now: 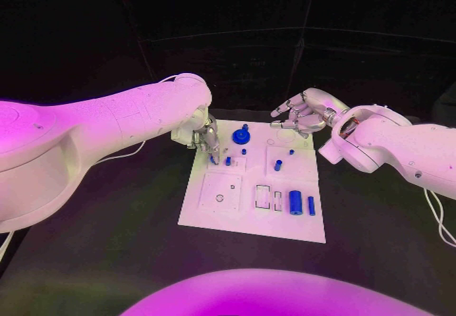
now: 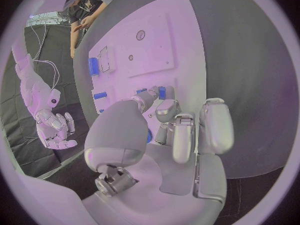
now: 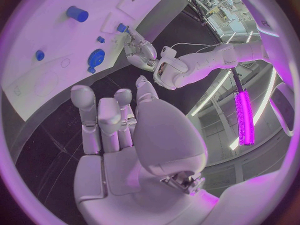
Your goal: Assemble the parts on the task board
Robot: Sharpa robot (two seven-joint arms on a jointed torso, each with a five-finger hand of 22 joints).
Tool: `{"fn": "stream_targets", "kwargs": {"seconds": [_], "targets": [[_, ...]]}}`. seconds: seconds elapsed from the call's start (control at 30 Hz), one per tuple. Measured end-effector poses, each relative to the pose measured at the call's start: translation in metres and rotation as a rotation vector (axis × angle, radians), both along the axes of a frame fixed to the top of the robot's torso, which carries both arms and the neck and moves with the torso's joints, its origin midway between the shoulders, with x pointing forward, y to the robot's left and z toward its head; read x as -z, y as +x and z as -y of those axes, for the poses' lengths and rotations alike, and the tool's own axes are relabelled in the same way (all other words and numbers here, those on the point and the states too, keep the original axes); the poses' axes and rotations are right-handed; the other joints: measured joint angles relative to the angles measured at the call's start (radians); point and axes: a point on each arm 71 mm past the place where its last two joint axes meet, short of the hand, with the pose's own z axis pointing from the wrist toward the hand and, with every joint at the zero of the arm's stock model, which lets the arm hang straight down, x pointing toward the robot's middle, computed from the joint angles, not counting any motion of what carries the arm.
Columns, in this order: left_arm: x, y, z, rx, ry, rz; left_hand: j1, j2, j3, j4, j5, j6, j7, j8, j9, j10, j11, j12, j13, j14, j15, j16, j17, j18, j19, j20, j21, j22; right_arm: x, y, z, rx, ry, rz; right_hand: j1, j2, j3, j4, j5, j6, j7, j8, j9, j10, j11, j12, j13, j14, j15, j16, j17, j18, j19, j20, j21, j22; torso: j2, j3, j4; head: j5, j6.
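Occlusions around left hand and board

Left hand (image 1: 203, 138) is covering the far-left corner of the task board (image 1: 249, 224); its fingertips (image 2: 145, 96) are hiding whether they are touching the small blue part (image 1: 228, 160). Wrist-view fingers are blocking part of the board; the recesses are reading too small to identify.

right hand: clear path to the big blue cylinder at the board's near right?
Probably yes. The right hand hovers empty beyond the task board's far edge; nothing stands over the large blue cylinder, and the left hand works the far-left corner.

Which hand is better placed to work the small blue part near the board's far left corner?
Probably the left hand: its fingertips are down at that part on the board. The right hand hovers beyond the far edge, holding nothing.
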Motion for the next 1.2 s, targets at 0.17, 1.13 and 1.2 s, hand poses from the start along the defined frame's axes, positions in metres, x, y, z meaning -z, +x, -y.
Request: {"fn": "stream_targets", "kwargs": {"seconds": [0.17, 1.13, 1.2], "targets": [[0.0004, -0.0003, 0.0016, 0.003, 0.000, 0.000, 0.000, 0.000, 0.000, 0.000, 0.002, 0.000, 0.000, 0.000, 0.000, 0.001, 0.001, 0.000, 0.000, 0.000, 0.000, 0.000, 0.000, 0.000, 0.000, 0.000, 0.000, 0.001, 0.0000, 0.0000, -0.0001, 0.000, 0.000, 0.000, 0.000, 0.000, 0.000, 0.000, 0.000, 0.000, 0.000, 0.000, 0.000, 0.000, 0.000, 0.000, 0.000, 0.000, 0.000, 0.000, 0.000, 0.000, 0.000, 0.000, 0.000, 0.000, 0.000, 0.0001, 0.0000, 0.000, -0.001], [0.0035, -0.0012, 0.0067, 0.005, -0.006, 0.000, 0.000, 0.000, -0.002, -0.003, 0.001, 0.006, -0.001, -0.003, 0.001, 0.002, 0.002, 0.000, 0.002, 0.000, 0.000, 0.000, 0.000, 0.000, 0.000, 0.000, 0.000, 0.002, 0.0001, 0.0005, -0.0019, -0.003, 0.001, 0.000, 0.000, 0.000, 0.000, 0.000, 0.000, 0.000, 0.000, 0.000, 0.000, 0.000, 0.000, 0.000, 0.000, 0.000, 0.000, 0.000, 0.000, 0.000, 0.000, 0.000, 0.000, 0.000, 0.000, -0.0001, -0.0002, -0.003, -0.004], [0.0037, -0.0012, 0.0068, 0.003, -0.007, 0.001, 0.000, 0.000, 0.004, -0.010, 0.001, 0.007, 0.000, -0.003, 0.000, 0.002, 0.002, 0.000, 0.002, 0.000, 0.000, 0.000, 0.000, 0.000, 0.000, 0.000, 0.000, 0.002, 0.0001, 0.0006, -0.0020, -0.003, 0.001, 0.001, 0.000, 0.000, 0.000, 0.000, 0.000, 0.000, 0.000, 0.000, 0.000, 0.000, 0.000, 0.000, 0.000, 0.000, 0.000, 0.000, 0.000, 0.000, 0.000, 0.000, 0.000, 0.000, 0.000, -0.0001, 0.0000, -0.004, -0.004]]}}
